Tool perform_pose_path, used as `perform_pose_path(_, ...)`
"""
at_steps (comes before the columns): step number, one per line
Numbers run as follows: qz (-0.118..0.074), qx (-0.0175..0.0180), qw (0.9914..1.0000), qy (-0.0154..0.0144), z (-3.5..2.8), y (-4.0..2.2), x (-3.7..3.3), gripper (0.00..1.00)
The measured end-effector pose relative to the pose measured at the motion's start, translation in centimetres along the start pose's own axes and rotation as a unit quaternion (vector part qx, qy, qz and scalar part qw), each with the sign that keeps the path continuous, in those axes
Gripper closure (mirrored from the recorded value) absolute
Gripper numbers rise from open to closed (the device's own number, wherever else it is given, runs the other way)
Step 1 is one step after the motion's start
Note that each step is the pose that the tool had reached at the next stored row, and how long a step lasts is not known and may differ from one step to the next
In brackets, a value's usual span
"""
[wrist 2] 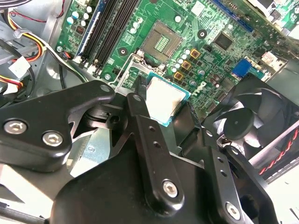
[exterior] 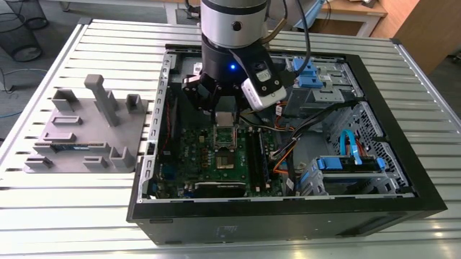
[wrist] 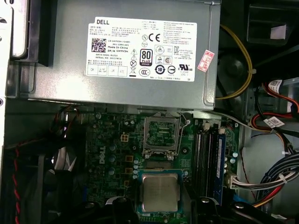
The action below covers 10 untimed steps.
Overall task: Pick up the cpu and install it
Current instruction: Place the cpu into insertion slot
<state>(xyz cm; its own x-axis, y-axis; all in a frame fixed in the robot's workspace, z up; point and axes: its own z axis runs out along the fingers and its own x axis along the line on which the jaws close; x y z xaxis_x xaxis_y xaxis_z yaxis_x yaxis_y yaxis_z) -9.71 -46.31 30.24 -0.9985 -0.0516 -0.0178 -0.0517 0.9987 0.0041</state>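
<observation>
Pincer (exterior: pixel 224 114) closed on the cpu (wrist: pixel 160 193) above the motherboard (wrist: pixel 112 154).
Held flat between 2 black fingers (wrist 2: pixel 145 121), near the open socket (wrist: pixel 161 133) and power supply (wrist: pixel 135 46), inside the computer case (exterior: pixel 288 221) on the table (exterior: pixel 72 216).

The silver-and-black robot arm (exterior: pixel 234 21) stands vertical in the exterior view, its wrist pointing straight down. A small blue light (exterior: pixel 232 67) glows on the black wrist section. Beneath it hangs the black gripper (exterior: pixel 224 116), jaws downward. In both wrist views the gripper (wrist 2: pixel 164 106) (wrist: pixel 161 205) has its jaws drawn in against opposite edges of the cpu (wrist 2: pixel 163 99), a small flat square chip with a silvery-grey metal top, clamped between them.
</observation>
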Motion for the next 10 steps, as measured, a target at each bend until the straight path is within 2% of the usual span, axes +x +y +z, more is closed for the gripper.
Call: perform_pose_path(10,0.0,0.0,1.0,0.0,0.42,-0.24,0.02,0.53)
